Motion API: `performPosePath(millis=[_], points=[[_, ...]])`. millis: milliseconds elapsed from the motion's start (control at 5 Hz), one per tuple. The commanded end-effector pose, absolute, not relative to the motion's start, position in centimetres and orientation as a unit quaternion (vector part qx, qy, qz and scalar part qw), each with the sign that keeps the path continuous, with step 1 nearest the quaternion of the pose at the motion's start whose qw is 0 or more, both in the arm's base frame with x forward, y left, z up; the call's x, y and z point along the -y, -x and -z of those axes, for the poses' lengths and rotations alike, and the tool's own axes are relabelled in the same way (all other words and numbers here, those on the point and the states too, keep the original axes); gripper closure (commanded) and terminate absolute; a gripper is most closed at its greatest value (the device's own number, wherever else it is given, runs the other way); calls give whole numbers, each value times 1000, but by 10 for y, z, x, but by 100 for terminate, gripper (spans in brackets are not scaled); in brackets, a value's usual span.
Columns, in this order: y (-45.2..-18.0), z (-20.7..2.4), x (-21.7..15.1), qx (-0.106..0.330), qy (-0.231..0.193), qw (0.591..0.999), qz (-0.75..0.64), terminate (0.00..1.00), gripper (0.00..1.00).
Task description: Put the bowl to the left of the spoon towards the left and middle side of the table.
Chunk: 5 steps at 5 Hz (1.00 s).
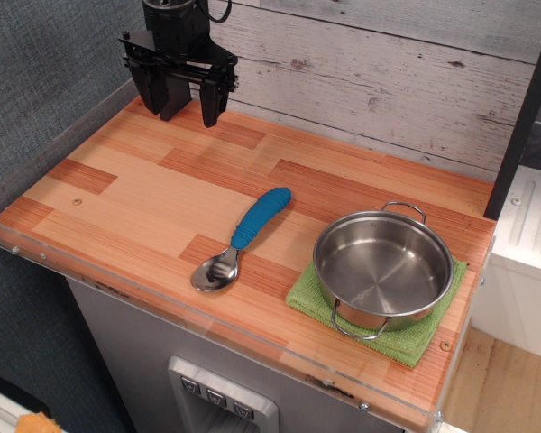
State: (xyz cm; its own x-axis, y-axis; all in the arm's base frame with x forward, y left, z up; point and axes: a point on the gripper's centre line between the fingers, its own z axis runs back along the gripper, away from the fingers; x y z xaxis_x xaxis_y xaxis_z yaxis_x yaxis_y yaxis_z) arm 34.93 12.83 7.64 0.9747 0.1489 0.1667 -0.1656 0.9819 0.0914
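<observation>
We see the pincer (188,104) open and empty (its arm cut off above), far behind the bowl (383,267), which hides most of the green cloth (406,338).

Blue-handled spoon (239,242), silver bowl (383,268), green cloth (406,343).

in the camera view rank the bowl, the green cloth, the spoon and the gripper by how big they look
1. Cloth, mostly hidden under the bowl; the two look alike, so unranked.
2. Gripper, cut off at the top, so unsure.
3. Spoon, slimmest.
</observation>
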Motion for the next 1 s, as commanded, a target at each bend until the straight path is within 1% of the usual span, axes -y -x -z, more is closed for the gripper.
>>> performPosePath(millis=[0,200,400,600,800], points=[[-349,-76,-128,80,-52,992,-79,0,0],[-338,-88,-108,102,-57,992,-46,0,0],[-322,-99,-79,126,-49,991,-11,0,0],[-309,-105,-37,137,-46,989,40,0,0],[-299,-108,-7,137,-36,987,75,0,0]])
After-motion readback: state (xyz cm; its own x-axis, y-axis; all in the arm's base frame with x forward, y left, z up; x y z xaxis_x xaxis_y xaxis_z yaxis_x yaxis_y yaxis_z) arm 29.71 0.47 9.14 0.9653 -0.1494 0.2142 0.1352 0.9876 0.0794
